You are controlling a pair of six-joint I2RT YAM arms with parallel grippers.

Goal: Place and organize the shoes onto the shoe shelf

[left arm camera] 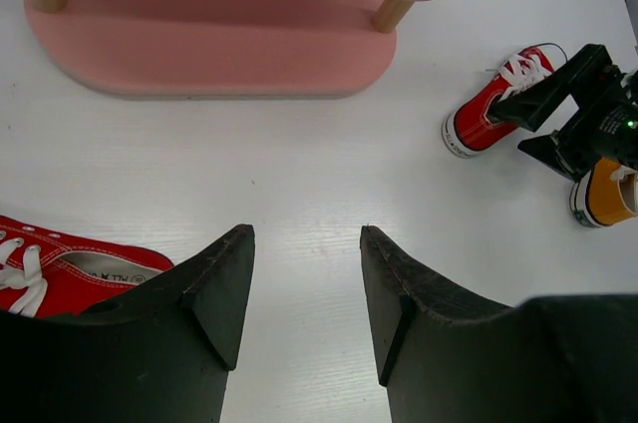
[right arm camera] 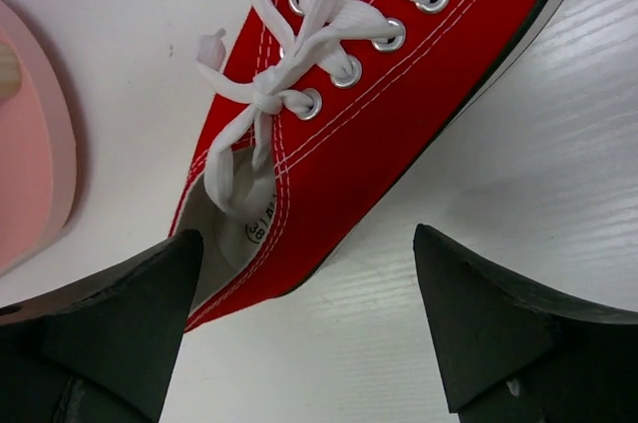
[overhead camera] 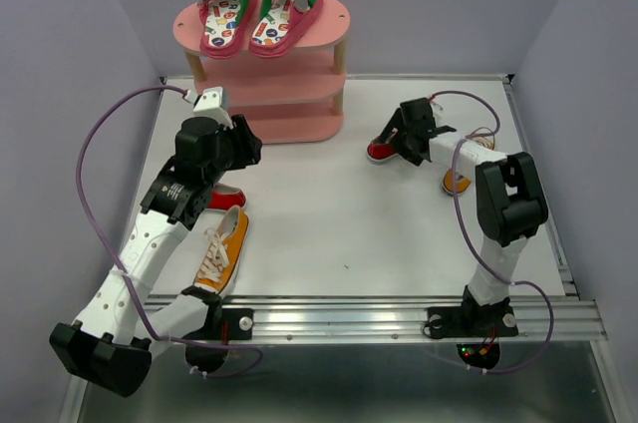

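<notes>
The pink shoe shelf (overhead camera: 299, 126) stands at the back, with the pink flip-flops (overhead camera: 261, 14) on its top board. One red sneaker (overhead camera: 381, 151) lies right of the shelf. My right gripper (overhead camera: 399, 138) is open right over its heel; in the right wrist view the sneaker (right arm camera: 369, 94) lies against the left finger, and the gripper (right arm camera: 307, 233) is not closed on it. The other red sneaker (overhead camera: 228, 196) lies partly under my left arm. My left gripper (overhead camera: 245, 146) is open and empty (left arm camera: 304, 233) above the table, with that sneaker (left arm camera: 70, 271) to its left.
One orange sneaker (overhead camera: 222, 248) lies near the left arm at the front. The other orange sneaker (overhead camera: 458, 182) lies beside the right arm and also shows in the left wrist view (left arm camera: 603, 196). The shelf's two lower boards (left arm camera: 214, 49) hold nothing that I can see.
</notes>
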